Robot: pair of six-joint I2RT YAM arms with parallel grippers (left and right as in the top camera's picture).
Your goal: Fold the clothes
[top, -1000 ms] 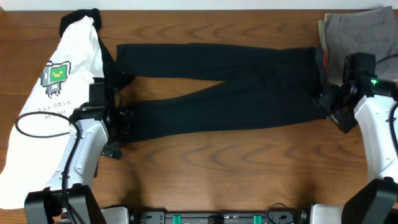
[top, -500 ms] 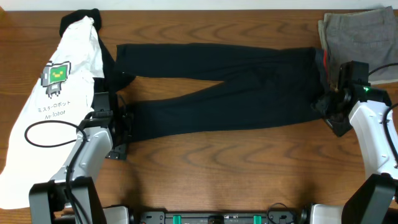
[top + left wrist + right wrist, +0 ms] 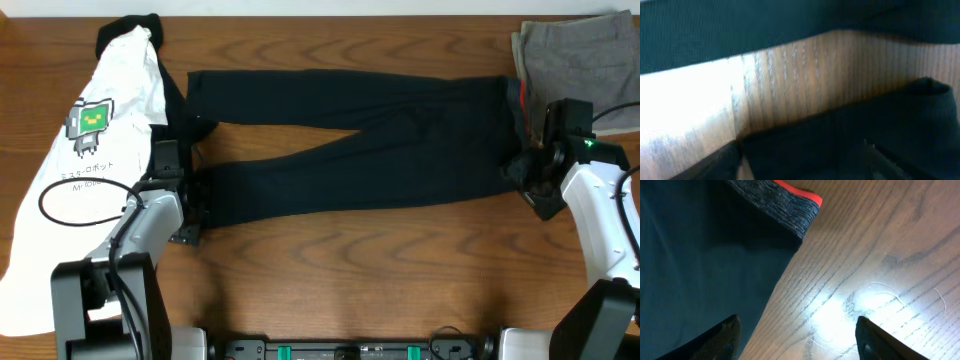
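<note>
A pair of trousers lay flat on the table, leg ends at the left pincer, waistband at the right pincer. A T-shirt lay left of the left pincer, and folded trousers lay behind the right pincer.

A white T-shirt with a green robot print lies at the table's left; grey folded trousers sit far right.

Plain brown wood-grain desk here. Black trousers lie flat across the middle, with the grey-and-coral waistband at my right. Both legs run off to the left with a wedge of bare wood between them. A white T-shirt with a green robot print sprawls along the left side, and folded grey-olive trousers sit in the far right corner.
</note>
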